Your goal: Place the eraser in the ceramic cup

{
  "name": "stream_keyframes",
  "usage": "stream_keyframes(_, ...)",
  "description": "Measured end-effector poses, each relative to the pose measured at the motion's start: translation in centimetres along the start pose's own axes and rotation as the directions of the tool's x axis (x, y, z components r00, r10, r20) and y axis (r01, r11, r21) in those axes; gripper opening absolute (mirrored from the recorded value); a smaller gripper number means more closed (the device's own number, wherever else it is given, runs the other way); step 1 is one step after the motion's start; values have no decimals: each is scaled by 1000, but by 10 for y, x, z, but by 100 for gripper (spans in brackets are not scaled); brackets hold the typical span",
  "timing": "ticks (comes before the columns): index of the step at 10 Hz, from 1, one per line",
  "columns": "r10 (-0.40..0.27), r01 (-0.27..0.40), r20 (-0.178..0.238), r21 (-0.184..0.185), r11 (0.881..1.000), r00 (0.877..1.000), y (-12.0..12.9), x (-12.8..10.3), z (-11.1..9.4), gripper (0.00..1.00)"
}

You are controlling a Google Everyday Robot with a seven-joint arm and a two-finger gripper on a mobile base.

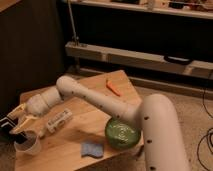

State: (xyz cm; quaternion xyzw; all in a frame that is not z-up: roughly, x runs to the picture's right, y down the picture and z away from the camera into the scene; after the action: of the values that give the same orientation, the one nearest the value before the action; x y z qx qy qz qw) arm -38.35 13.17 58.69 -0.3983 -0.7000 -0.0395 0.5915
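1. Gripper [13, 125] sits at the table's [75, 135] left edge, directly above and slightly left of the ceramic cup [27, 146]; its pale fingers [20, 108] are parted around the eraser [7, 123] and opening to release it
2. Eraser: small dark flat block with pale stripes, tilted between the fingers, just above the cup's rim, not inside it
3. Cup: pale, smooth, tapered, round open rim, upright near the table's front left corner
4. Table: light wood, angular top
5. Whitish rectangular box [59, 120] lies just right of the gripper; blue sponge [92, 149] near the front edge; green patterned bowl [122, 133] beside the arm [100, 102]; orange marker-like object [113, 87] at the far side
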Motion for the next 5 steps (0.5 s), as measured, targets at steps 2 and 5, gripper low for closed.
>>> stream_keyframes(2,7,-7,-14,-19,1000,1000,-1,11,8,46)
stream_keyframes(5,29,-30,-36,-21,999,999,-2,27,9,76)
